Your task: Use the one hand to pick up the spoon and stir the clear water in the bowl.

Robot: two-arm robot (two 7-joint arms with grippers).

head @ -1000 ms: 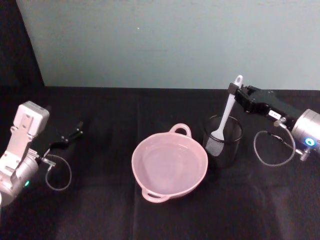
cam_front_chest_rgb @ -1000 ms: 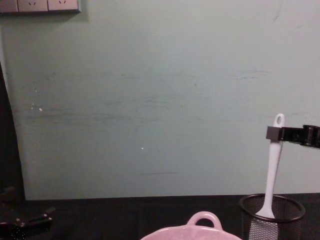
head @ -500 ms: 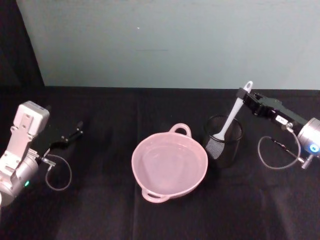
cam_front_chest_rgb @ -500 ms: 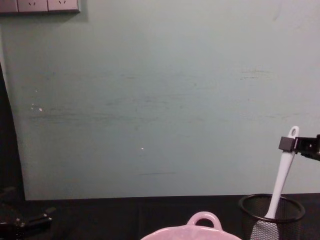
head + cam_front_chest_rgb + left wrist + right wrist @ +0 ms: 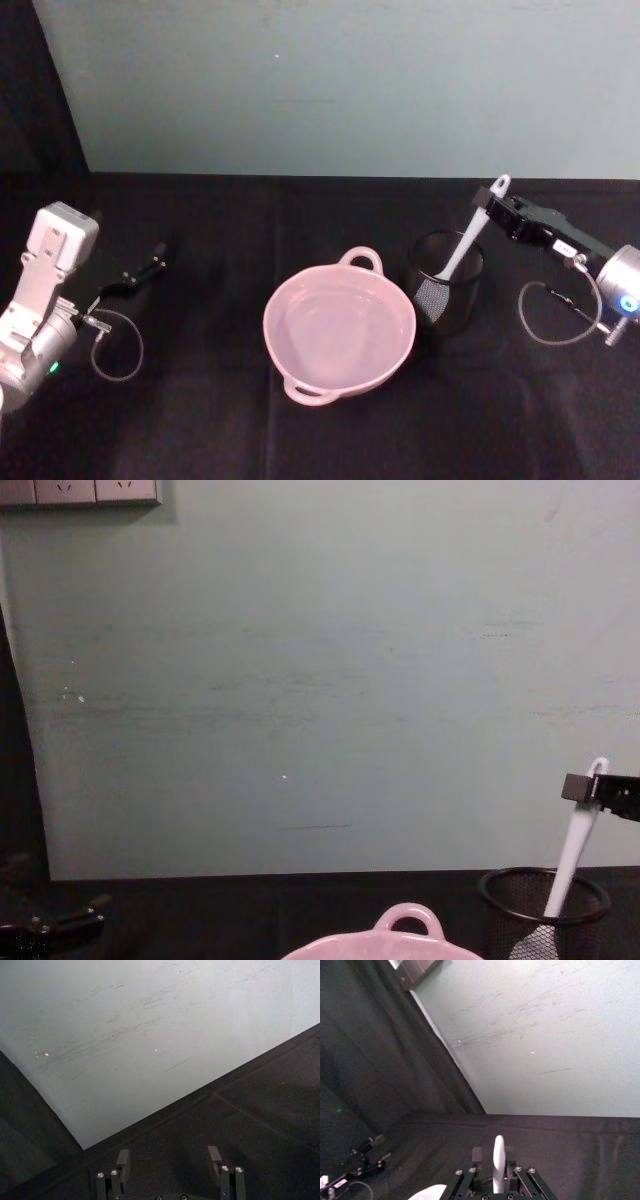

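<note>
One spoon (image 5: 468, 237): white, tilted, bowl end down inside the black mesh cup (image 5: 446, 283), handle tip leaning away from the bowl (image 5: 339, 328). Right gripper (image 5: 494, 208) has its jaws closed narrowly on the handle near the tip. One pink bowl, holding clear water, sits just beside the cup on the black table (image 5: 220, 400). Left gripper (image 5: 153, 262) is well apart from the bowl on its other side, jaws spread wide, holding nothing.
</note>
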